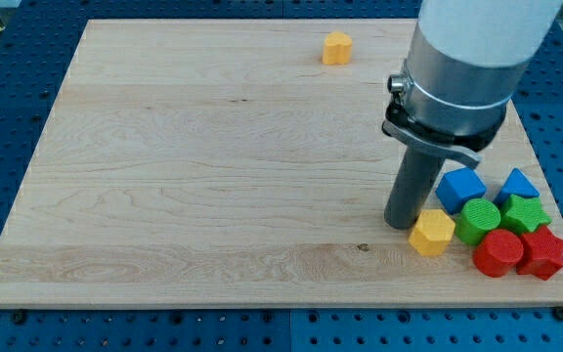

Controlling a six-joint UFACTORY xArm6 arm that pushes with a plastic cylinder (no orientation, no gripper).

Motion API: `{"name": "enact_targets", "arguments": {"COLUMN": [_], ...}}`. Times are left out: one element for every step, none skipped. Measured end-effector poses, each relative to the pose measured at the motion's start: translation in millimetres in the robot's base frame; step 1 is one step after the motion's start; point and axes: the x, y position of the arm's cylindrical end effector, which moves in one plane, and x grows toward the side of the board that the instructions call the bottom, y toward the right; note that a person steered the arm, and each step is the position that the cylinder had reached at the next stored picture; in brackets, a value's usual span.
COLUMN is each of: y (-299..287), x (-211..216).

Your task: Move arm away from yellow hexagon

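Note:
A yellow hexagon block [432, 232] lies near the view's bottom right of the wooden board [213, 166]. My tip [400, 224] rests on the board right at the hexagon's upper left side, touching or nearly touching it. The rod rises from there into the arm's wide grey and white body [457, 68]. A second yellow block [336, 48], its shape unclear, lies alone near the view's top, far from my tip.
A cluster sits right of the hexagon: a blue block [459, 186], a blue triangular block [519, 183], a green cylinder [479, 219], a green star-like block [524, 212], a red cylinder [498, 253] and a red star [543, 252]. The board's right edge is close.

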Motion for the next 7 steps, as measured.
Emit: {"name": "enact_targets", "arguments": {"y": [8,17,19,19,17,17,17], "x": [12,22,27,21,-5,-5,-5]}}
